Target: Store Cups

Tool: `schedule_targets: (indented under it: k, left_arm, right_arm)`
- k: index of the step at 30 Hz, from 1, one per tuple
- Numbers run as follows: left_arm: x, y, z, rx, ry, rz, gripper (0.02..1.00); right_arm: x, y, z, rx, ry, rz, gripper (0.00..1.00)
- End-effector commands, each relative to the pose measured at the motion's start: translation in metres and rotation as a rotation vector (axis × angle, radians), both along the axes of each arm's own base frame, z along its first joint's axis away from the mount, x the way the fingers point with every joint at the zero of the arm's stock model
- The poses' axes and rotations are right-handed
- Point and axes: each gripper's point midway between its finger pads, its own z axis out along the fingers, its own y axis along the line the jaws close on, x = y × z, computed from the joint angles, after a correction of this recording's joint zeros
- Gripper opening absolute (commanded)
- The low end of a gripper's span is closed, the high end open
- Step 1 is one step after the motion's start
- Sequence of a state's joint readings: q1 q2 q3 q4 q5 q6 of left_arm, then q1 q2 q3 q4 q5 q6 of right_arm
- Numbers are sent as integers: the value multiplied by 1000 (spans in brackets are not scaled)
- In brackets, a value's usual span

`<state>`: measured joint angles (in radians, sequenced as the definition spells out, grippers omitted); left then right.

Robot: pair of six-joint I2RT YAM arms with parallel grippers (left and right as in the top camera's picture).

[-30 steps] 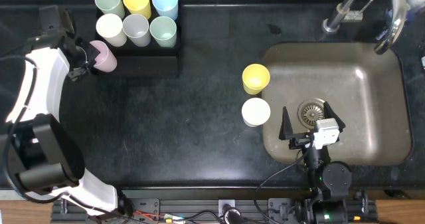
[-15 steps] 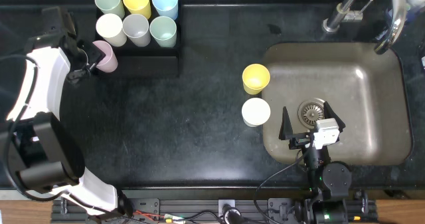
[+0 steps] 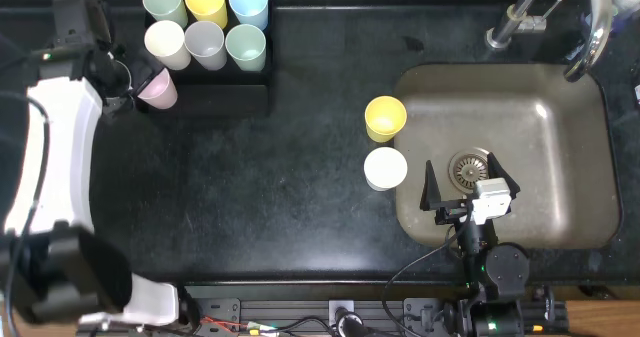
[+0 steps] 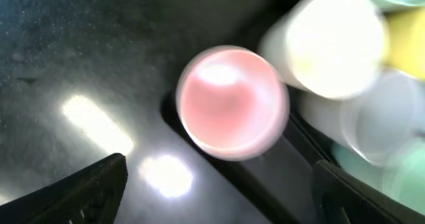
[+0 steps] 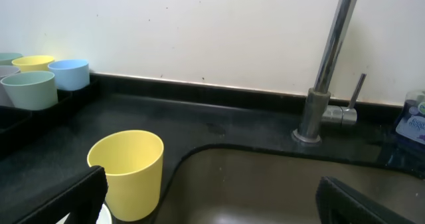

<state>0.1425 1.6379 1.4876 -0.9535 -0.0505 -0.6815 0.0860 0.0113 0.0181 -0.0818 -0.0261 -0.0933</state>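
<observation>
A pink cup [image 3: 155, 85] [image 4: 231, 103] stands mouth-up at the left end of the black tray [image 3: 222, 97], beside several cups [image 3: 205, 22] stored there. My left gripper [image 3: 122, 77] [image 4: 219, 163] hovers over the pink cup, open, its fingers clear of the rim. A yellow cup [image 3: 385, 118] [image 5: 127, 173] and a white cup [image 3: 385, 168] stand on the counter by the sink's left edge. My right gripper [image 3: 462, 172] [image 5: 212, 181] sits open and empty over the sink, to the right of those two cups.
The steel sink [image 3: 560, 207] fills the right side, with a faucet [image 3: 520, 17] [image 5: 329, 64] behind it. Between the tray and the sink lies the dark counter [image 3: 280, 177]. A wall runs along the back.
My left gripper has pulled up and away from the pink cup, which now stands free in the tray. The right arm has not moved.
</observation>
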Motion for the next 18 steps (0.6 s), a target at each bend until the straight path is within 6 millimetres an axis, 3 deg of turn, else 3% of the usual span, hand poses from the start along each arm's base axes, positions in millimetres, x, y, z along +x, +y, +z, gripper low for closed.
schedule_targets:
  k: [1,3,6,13,18]
  left_arm:
    - [0,-47,51,-11,-139,-132,917]
    - [4,-80,60,6,-175,-247,921]
    - [11,-144,62,45,-217,-451,921]
    - [24,-287,28,77,-254,-782,923]
    - [18,-362,5,144,-175,-1006,917]
  right_arm:
    - [0,2,-4,3,2,8,996]
    - [0,2,-4,3,2,8,996]
    - [0,2,-4,4,2,8,996]
    - [0,2,-4,3,2,8,996]
    - [0,2,-4,4,2,8,996]
